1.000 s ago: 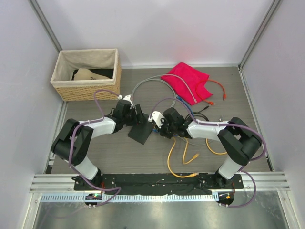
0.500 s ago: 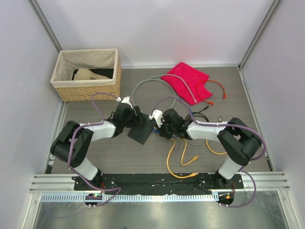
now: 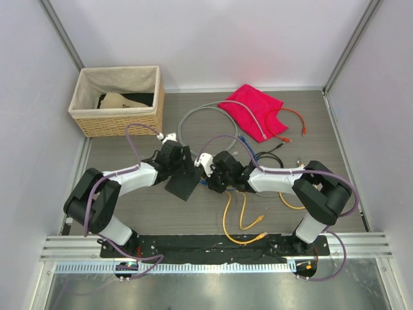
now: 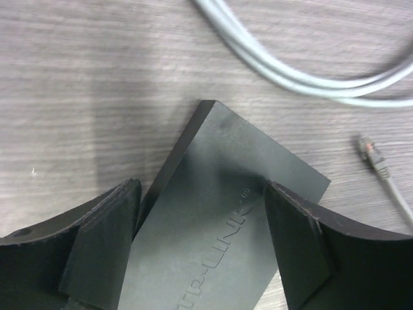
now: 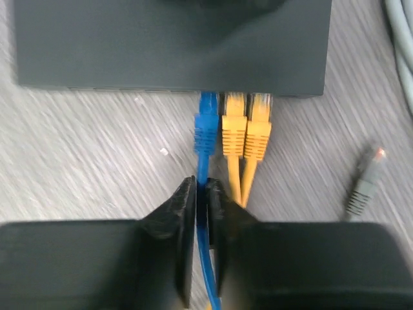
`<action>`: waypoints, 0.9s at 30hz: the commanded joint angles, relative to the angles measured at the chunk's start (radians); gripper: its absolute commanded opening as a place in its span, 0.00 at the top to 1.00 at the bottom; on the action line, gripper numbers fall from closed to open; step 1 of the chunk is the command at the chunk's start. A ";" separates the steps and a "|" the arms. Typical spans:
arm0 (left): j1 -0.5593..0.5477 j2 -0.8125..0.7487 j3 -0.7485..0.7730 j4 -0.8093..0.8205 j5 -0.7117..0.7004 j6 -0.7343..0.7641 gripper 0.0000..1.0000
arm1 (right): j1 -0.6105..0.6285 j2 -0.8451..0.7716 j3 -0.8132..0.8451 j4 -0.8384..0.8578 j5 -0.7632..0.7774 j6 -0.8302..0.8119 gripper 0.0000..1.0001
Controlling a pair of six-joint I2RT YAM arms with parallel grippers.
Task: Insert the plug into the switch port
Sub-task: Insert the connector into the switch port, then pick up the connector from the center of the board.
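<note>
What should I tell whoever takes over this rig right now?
Left gripper: jaws wide either side of the switch; grip unclear.
Right gripper: jaws pinched on the blue cable just behind the blue plug.
Done: blue plug looks seated in a switch port, beside two yellow plugs.
To do: confirm seating, release, back both arms off.

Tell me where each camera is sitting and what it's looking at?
Top external: high up behind, looking down at the table; the left arm and right arm show whole.
Left wrist: on the left arm, looking down at the switch between the fingers of the left gripper.
Right wrist: on the right arm, facing the switch's socket edge; the right gripper pinches the blue cable.
Shared: all three see the switch.
</note>
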 commanded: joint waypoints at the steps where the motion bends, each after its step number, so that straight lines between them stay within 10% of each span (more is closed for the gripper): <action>1: -0.023 0.029 0.005 -0.314 -0.049 -0.019 0.16 | 0.025 -0.016 0.038 0.203 -0.047 0.061 0.73; 11: -0.023 -0.228 0.111 -0.530 -0.224 -0.069 0.00 | -0.067 -0.264 0.115 -0.091 0.254 0.075 0.35; 27: -0.023 -0.681 0.221 -0.759 -0.031 0.228 0.00 | -0.682 -0.043 0.265 -0.124 0.375 0.123 0.30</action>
